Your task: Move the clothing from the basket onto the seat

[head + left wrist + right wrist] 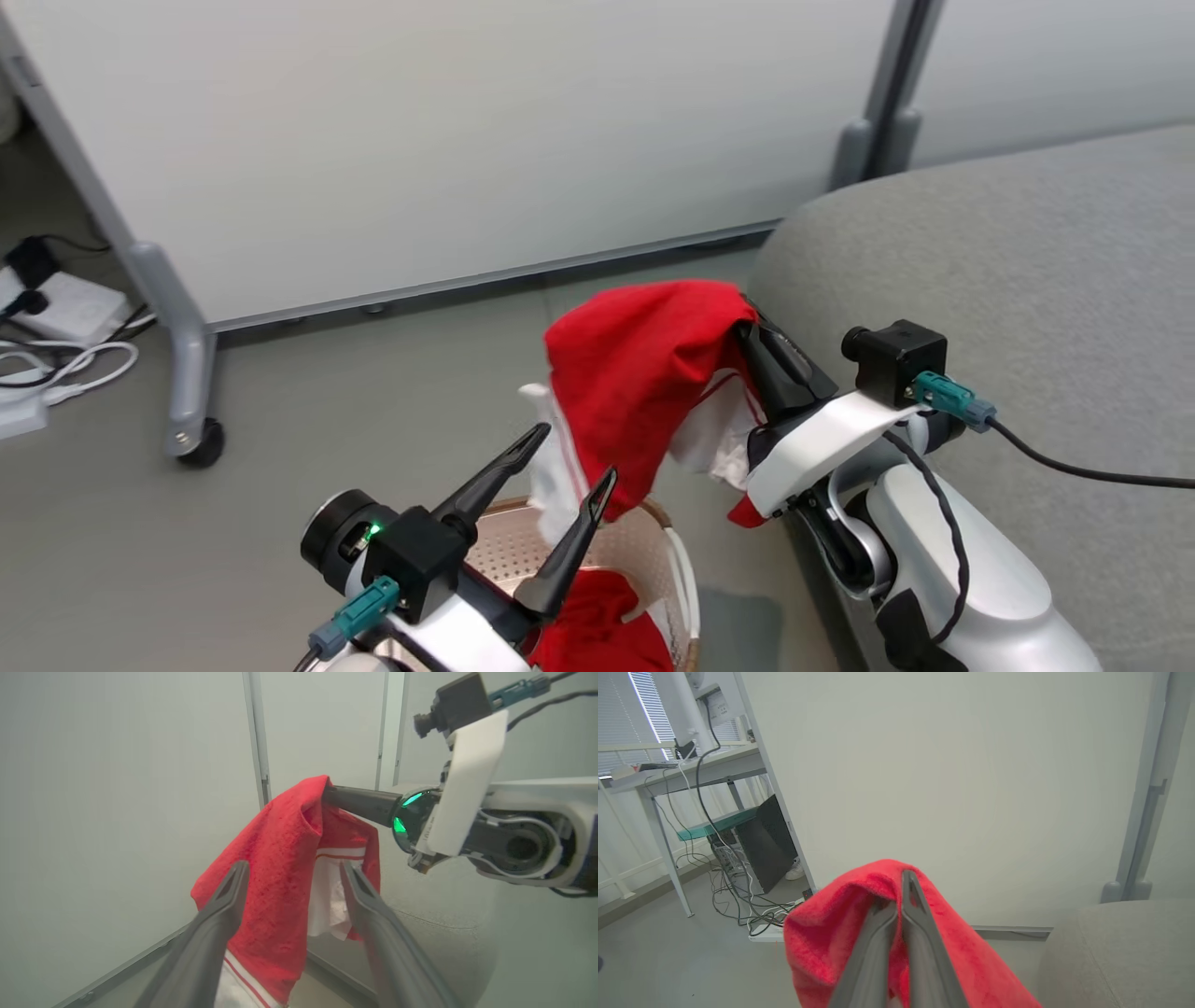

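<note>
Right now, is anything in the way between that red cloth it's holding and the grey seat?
Nothing visible is. The red garment hangs from the shut right gripper, in open air just left of the seat.

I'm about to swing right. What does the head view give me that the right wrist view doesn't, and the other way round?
Head view adds: the basket with a second red garment lying inside, and the open left gripper above it. Right wrist view adds: a desk, a black computer case and loose cables on the floor past the white panel. Both: the red garment pinched in the shut right gripper, the grey seat to its right, the white panel.
</note>
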### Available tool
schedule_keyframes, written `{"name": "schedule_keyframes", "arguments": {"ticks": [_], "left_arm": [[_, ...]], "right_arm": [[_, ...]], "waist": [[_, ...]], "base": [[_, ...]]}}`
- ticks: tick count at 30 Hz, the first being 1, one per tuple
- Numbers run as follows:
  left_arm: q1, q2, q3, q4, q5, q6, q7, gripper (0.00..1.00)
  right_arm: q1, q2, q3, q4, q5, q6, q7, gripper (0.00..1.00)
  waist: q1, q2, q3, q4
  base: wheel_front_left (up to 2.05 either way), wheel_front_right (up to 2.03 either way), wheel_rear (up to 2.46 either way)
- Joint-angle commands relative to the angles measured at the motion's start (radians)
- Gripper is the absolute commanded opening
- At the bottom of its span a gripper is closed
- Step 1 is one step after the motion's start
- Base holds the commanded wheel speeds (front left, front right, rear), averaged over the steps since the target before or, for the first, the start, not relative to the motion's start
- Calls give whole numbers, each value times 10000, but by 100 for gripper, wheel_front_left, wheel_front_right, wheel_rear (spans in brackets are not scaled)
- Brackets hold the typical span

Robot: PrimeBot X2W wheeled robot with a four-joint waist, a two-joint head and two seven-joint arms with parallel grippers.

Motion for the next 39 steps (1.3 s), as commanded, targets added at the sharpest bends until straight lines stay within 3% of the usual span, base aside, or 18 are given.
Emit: {"name": "schedule_keyframes", "arguments": {"ticks": [1, 16, 31, 39], "left_arm": [[103, 103, -18, 27, -43, -72, 85, 100], [132, 456, -239, -117, -49, -155, 382, 100], [-118, 669, -188, -382, -69, -65, 543, 100], [-452, 829, -118, -591, 26, -22, 685, 100]], "right_arm": [[-149, -44, -87, 53, -63, 19, -30, 0], [-53, -44, -619, 267, -333, 19, -110, 0], [-255, -43, -924, 252, -272, 19, -175, 0], [-1396, -352, -2079, 364, -396, 19, -178, 0]], "waist": [[0, 0, 182, -397], [0, 0, 947, -2060], [0, 0, 1404, -3019], [0, 0, 1831, -3324]], "base": [[0, 0, 0], [0, 0, 0], [0, 0, 0], [0, 0, 0]]}}
